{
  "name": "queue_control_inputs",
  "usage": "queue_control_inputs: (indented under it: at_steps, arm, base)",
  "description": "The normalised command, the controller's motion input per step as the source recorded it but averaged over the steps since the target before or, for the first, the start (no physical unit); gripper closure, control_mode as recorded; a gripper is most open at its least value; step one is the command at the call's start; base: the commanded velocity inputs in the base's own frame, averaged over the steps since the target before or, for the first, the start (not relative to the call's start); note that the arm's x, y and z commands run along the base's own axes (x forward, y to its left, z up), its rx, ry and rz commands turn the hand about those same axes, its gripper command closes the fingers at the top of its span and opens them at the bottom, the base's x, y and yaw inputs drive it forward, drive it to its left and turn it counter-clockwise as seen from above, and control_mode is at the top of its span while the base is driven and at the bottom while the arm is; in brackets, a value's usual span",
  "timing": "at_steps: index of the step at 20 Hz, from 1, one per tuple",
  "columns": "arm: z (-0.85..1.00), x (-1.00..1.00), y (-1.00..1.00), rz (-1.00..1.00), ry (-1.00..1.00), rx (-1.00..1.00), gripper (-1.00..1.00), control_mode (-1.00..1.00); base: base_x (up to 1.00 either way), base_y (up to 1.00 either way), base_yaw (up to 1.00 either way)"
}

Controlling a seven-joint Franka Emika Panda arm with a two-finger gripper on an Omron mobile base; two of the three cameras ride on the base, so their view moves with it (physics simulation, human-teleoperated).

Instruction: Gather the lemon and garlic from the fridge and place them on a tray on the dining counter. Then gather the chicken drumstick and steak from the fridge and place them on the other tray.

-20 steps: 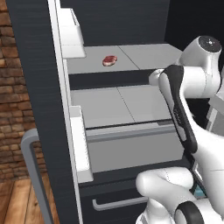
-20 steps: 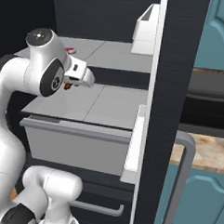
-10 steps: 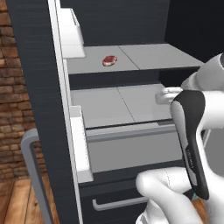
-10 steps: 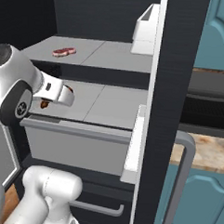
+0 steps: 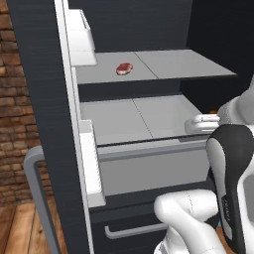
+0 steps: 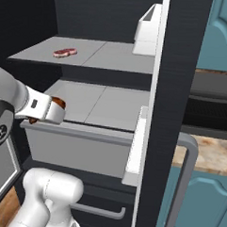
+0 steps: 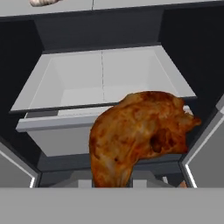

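Observation:
My gripper (image 6: 57, 113) is shut on the chicken drumstick (image 7: 135, 135), a browned, roasted piece that looms large in the hand view and hides the fingertips. I hold it just outside the open fridge (image 5: 39, 99), in front of its pulled-out grey drawer (image 7: 100, 87). A brown bit of the drumstick (image 6: 59, 103) pokes out beside the hand, which also shows at the right (image 5: 201, 124). The steak (image 5: 124, 68) (image 6: 65, 52), small and reddish-pink, lies on the upper shelf. The lemon, garlic and trays are out of view.
The fridge doors stand open on both sides, with white door bins (image 6: 148, 34) and grey bar handles (image 6: 187, 185). Teal cabinets (image 6: 218, 31) and a tan stone top (image 6: 212, 153) lie beyond one door. A brick wall (image 5: 10, 124) borders the other side.
The hand has drawn back out of the fridge and come down, carrying the drumstick from near the upper shelf to the front of the open drawer.

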Motion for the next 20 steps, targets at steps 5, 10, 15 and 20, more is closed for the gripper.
queue_control_inputs:
  at_steps: [5, 10, 15, 20]
  arm:
    - [-0.01, -0.04, 0.0, 0.0, 0.0, 0.0, 1.0, 1.0]
    - [0.0, 0.0, 0.0, 0.0, 0.0, 0.0, 1.0, 1.0]
    - [0.0, 0.0, 0.0, 0.0, 0.0, 0.0, 1.0, 1.0]
    - [0.0, 0.0, 0.0, 0.0, 0.0, 0.0, 1.0, 1.0]
  base:
    - [-0.38, 0.0, -0.03]
    - [-0.71, 0.16, -0.1]
    - [-0.91, 0.27, -0.18]
    - [-0.74, 0.52, -0.25]
